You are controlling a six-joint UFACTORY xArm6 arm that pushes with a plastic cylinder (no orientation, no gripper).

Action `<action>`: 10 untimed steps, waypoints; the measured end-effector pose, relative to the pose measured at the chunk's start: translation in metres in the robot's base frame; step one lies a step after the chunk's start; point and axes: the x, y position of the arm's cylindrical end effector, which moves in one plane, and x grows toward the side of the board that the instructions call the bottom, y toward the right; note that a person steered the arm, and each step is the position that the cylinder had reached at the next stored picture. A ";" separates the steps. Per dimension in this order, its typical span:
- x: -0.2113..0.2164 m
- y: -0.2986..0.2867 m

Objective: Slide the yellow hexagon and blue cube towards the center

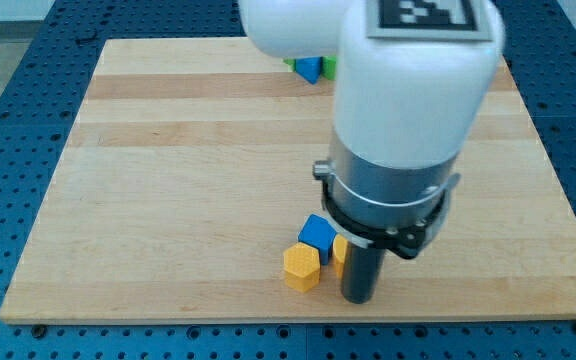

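Note:
The yellow hexagon (301,267) sits near the view's bottom edge of the wooden board (168,180), a little right of the middle. The blue cube (317,235) touches it just above and to the right. A second yellow block (339,250) shows partly behind the rod, right of the blue cube; its shape is hidden. My tip (357,298) is at the lower end of the dark rod, right of the yellow hexagon and just below the second yellow block, close to both.
At the view's top, partly hidden by the white arm, stand a blue block (310,69) and green blocks (330,66). The arm's big white body (408,100) covers the upper middle right of the board. A blue pegboard (8,120) surrounds the board.

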 end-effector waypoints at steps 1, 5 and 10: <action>0.010 -0.017; -0.006 -0.043; -0.051 -0.066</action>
